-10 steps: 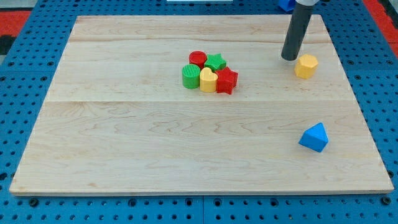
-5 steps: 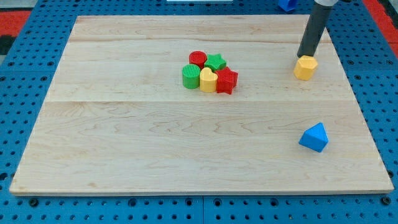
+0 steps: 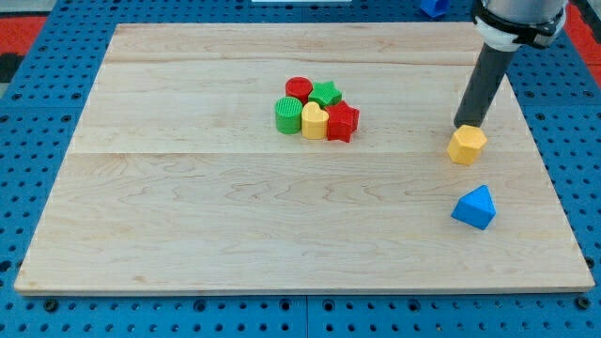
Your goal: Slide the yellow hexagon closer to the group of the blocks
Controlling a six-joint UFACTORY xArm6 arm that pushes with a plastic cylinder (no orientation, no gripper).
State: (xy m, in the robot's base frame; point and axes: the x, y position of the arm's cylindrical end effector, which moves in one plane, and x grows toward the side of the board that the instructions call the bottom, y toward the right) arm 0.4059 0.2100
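Observation:
The yellow hexagon (image 3: 467,145) lies on the wooden board at the view's right. My tip (image 3: 466,126) touches its top edge, on the side toward the view's top. The group sits near the board's middle: a red cylinder (image 3: 299,89), a green star (image 3: 325,93), a green cylinder (image 3: 288,115), a yellow heart (image 3: 314,121) and a red star (image 3: 342,121), all packed together. The hexagon is well to the right of this group.
A blue triangular block (image 3: 474,207) lies below the yellow hexagon, near the board's right edge (image 3: 549,178). A blue object (image 3: 432,7) sits off the board at the view's top right.
My tip moved right, then toward the view's bottom. It pushed the yellow hexagon down the view, from about level with the group to lower and closer to the blue block.

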